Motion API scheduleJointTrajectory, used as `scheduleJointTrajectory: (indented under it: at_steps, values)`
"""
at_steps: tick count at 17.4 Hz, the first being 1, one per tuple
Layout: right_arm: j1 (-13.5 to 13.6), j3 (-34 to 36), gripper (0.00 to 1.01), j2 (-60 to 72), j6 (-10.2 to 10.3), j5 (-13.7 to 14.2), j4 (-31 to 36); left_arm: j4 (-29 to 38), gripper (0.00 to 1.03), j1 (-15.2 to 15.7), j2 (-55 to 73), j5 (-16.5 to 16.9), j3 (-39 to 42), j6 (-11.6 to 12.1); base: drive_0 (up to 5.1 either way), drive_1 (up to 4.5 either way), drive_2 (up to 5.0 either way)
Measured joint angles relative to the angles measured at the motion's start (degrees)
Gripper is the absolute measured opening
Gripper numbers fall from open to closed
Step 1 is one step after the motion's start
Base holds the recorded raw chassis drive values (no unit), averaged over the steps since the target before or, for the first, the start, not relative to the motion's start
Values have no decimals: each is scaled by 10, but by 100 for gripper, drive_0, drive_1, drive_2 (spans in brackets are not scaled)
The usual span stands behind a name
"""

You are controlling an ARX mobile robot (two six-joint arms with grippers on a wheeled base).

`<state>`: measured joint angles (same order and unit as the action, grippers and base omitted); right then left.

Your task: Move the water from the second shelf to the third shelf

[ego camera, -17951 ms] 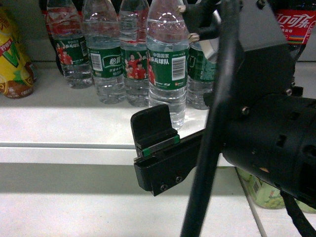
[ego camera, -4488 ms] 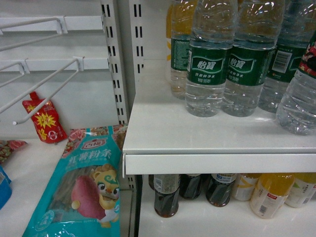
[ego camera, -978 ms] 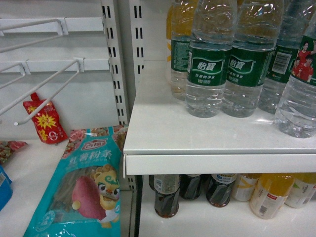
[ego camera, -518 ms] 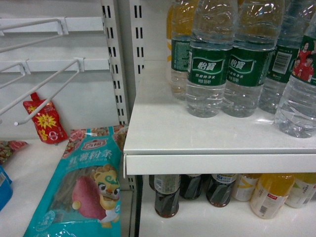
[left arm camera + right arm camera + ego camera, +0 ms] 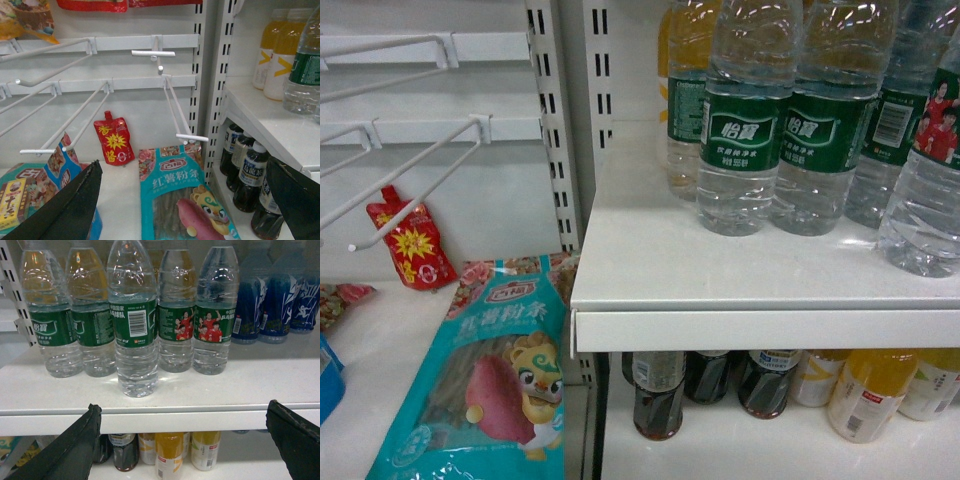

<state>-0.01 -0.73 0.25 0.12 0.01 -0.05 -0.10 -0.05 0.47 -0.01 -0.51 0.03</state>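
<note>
Water (image 5: 134, 320) upright on the shelf (image 5: 200, 400), cap cropped; both claws (image 5: 190, 440) spread wide, empty, bases cut off.

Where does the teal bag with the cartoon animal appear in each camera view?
Head: teal bag at lower left, below the wire hooks.
Left wrist: bottom centre, left of the dark bottles.
Right wrist: partly in view at the lower left corner, below the shelf.
Shared landmark: the white shelf carrying the water bottles, visible in all three.
</note>
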Motion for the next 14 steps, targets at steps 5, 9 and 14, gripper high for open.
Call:
scheduleJointTrajectory:
  at_steps: [5, 9, 14]
  values:
    - [0, 0, 98, 0, 0, 0, -1, 0, 98, 0, 0, 0, 0, 0, 0, 0, 0]
    - [0, 0, 98, 0, 0, 0, -2, -1, 98, 0, 0, 0, 0, 0, 0, 0, 0]
    - [0, 0, 98, 0, -1, 0, -2, -1, 98, 0, 0, 0, 0, 0, 0, 0, 0]
